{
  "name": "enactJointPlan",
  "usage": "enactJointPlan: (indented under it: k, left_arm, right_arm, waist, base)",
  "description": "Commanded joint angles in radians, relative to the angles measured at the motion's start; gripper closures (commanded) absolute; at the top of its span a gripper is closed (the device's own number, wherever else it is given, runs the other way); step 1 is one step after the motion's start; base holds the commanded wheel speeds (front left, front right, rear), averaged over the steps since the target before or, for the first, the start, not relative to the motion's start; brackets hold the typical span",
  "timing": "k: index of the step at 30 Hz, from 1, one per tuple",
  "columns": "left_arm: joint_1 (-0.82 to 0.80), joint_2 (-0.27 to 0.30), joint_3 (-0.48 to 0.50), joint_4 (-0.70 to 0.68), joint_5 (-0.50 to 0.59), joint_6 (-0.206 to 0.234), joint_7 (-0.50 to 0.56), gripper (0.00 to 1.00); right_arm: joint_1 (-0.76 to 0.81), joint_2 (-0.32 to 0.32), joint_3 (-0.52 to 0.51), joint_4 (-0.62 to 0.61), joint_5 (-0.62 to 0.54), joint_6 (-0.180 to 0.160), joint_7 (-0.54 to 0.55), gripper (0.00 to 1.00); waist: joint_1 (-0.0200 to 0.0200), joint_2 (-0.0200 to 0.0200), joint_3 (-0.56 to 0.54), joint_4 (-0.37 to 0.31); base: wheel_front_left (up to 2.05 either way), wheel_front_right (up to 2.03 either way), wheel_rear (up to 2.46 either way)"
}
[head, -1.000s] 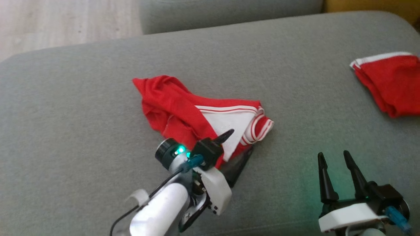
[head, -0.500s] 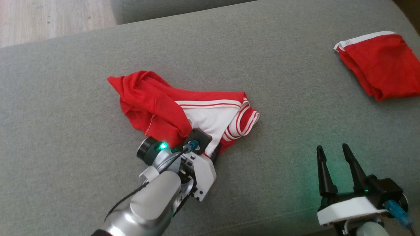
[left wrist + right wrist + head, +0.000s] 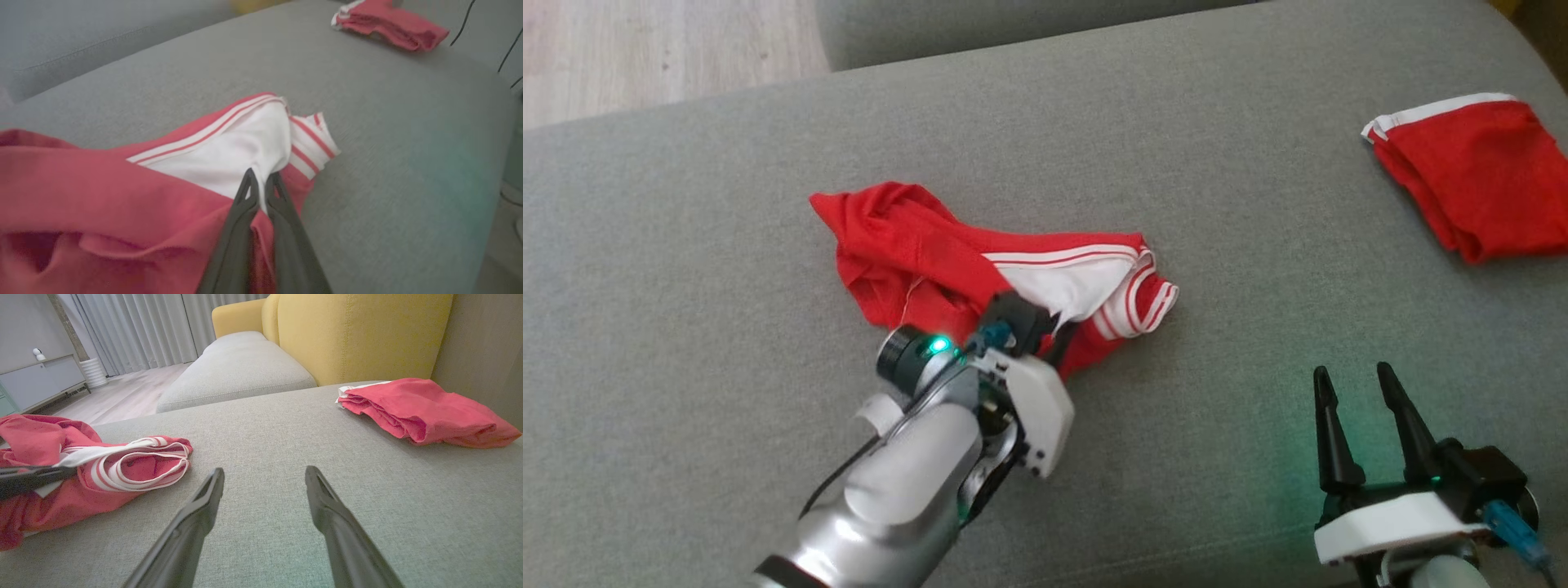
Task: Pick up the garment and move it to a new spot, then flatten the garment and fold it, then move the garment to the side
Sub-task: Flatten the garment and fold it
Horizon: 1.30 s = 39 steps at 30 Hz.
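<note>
The garment (image 3: 915,253) is a crumpled red piece with a white panel and red-and-white striped trim, lying mid-cushion. My left gripper (image 3: 1058,341) reaches into its near edge. In the left wrist view the left gripper (image 3: 261,180) is shut, pinching the garment (image 3: 229,151) where the white panel meets the red cloth. The right wrist view shows the garment (image 3: 122,465) at the left, with the left gripper's dark fingers (image 3: 28,477) lying in it. My right gripper (image 3: 1352,384) stands open at the lower right, apart from the garment; its fingers (image 3: 204,506) hold nothing.
A second, folded red garment (image 3: 1478,180) lies at the cushion's far right (image 3: 421,408). The grey sofa cushion (image 3: 1258,245) spreads all around. Wooden floor (image 3: 645,49) shows past its far left edge. A yellow sofa (image 3: 359,335) stands behind.
My left gripper has gone from open beside the garment's near edge to shut on the white panel, bunching the cloth slightly. The head camera has shifted. The right arm has not moved.
</note>
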Motion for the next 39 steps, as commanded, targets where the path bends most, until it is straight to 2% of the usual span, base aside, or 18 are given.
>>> enactJointPlan:
  k: [1,5,9,21,25,31,39]
  left_arm:
    - [-0.076,0.001,0.034,-0.072,-0.038,0.0,-0.017,1.0]
    - [-0.14,0.001,0.066,-0.169,-0.111,0.009,-0.015,1.0]
    - [-0.241,0.001,0.161,-0.258,-0.217,0.017,-0.017,1.0]
    - [-0.346,0.012,0.287,-0.458,-0.36,0.015,0.036,1.0]
    - [-0.349,0.032,0.322,-0.561,-0.389,0.035,0.062,1.0]
    - [-0.308,0.096,0.36,-0.739,-0.409,0.086,0.115,1.0]
    - [-0.224,0.141,0.351,-0.96,-0.441,0.144,0.195,1.0]
  right_arm:
    - [-0.025,-0.008,0.019,-0.024,0.003,-0.001,-0.004,0.0]
    - [-0.014,-0.008,0.021,-0.019,0.003,-0.001,-0.004,0.0]
    - [-0.005,-0.008,0.028,-0.017,0.006,-0.001,-0.004,0.0]
    - [0.026,-0.008,0.027,-0.01,0.014,-0.001,-0.004,0.0]
    - [0.038,-0.008,0.019,-0.011,0.016,-0.001,-0.004,0.0]
    - [0.058,-0.008,0.005,-0.017,0.014,-0.001,-0.004,0.0]
    - [0.062,-0.008,-0.001,-0.024,0.002,-0.001,-0.004,0.0]
  waist:
    - [0.0,0.0,-0.009,0.002]
    - [0.0,0.0,-0.029,0.003]
    - [0.0,0.0,-0.06,-0.007]
    - [0.0,0.0,-0.119,-0.041]
    - [0.0,0.0,-0.136,-0.047]
    - [0.0,0.0,-0.149,-0.031]
    - [0.0,0.0,-0.14,0.011]
  base:
    - [0.0,0.0,0.0]
    - [0.0,0.0,0.0]
    - [0.0,0.0,0.0]
    - [0.0,0.0,0.0]
    - [0.0,0.0,0.0]
    - [0.0,0.0,0.0]
    - [0.0,0.0,0.0]
